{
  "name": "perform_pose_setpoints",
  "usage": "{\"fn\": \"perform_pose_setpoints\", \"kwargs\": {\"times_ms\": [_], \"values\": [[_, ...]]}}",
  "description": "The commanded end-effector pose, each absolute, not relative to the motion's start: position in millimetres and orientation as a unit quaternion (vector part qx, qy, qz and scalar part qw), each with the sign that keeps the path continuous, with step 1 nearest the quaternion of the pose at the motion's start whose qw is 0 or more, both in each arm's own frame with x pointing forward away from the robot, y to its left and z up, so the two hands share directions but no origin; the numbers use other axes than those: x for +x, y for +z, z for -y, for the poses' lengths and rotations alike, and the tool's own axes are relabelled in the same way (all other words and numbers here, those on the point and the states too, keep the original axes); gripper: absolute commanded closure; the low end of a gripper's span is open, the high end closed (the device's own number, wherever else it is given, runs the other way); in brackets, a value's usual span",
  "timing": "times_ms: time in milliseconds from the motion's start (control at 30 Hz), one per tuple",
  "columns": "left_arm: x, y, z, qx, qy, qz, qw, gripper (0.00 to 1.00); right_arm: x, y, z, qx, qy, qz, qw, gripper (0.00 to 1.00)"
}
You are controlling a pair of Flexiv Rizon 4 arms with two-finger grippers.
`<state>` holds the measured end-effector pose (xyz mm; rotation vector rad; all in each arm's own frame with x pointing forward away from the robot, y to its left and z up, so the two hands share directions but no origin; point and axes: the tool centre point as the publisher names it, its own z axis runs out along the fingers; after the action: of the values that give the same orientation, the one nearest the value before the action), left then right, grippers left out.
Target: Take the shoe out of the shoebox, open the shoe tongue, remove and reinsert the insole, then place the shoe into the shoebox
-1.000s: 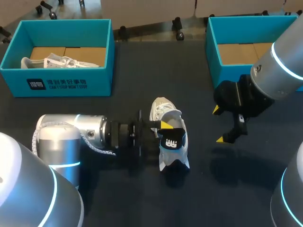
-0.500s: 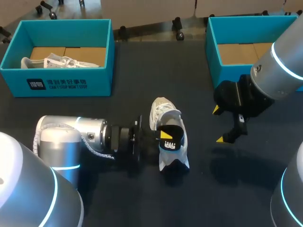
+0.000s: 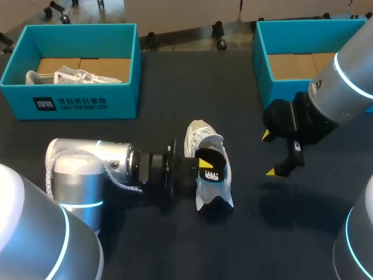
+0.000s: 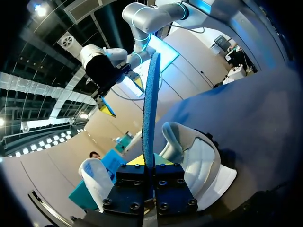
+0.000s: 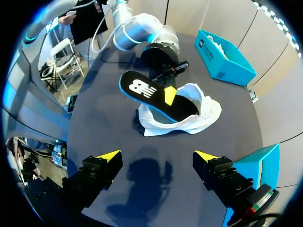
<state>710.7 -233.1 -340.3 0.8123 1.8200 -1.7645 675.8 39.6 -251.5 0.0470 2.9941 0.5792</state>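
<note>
A white shoe (image 3: 197, 135) stands upright on its sole near the middle of the dark desk (image 3: 145, 239), well apart from both boxes. The left end effector (image 3: 205, 159) comes in low from the side and pinches the dark insole (image 3: 211, 170) between its yellow-tipped fingers. One end of the insole sits inside the shoe's opening and the end with the white print sticks out. The right end effector (image 3: 270, 153) hangs above the desk to the shoe's right, fingers spread wide and holding nothing, just in front of the right shoebox (image 3: 280, 87). The left shoebox (image 3: 87, 102) at the far left holds another white shoe (image 3: 70, 76).
</note>
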Motion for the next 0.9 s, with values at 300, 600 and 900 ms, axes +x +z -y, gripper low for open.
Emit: {"fn": "perform_pose_setpoints", "kwargs": {"times_ms": [300, 600, 900], "values": [[705, -321, 231, 0.300, -0.656, -0.647, 0.245, 0.69, 675, -253, -40, 0.016, 0.190, -0.981, 0.047, 0.00], [701, -315, 231, 0.304, -0.661, -0.641, 0.244, 0.72, 675, -253, -40, 0.016, 0.190, -0.981, 0.047, 0.00], [696, -330, 236, 0.318, -0.658, -0.643, 0.232, 1.00, 675, -253, -40, 0.016, 0.190, -0.981, 0.047, 0.00]]}}
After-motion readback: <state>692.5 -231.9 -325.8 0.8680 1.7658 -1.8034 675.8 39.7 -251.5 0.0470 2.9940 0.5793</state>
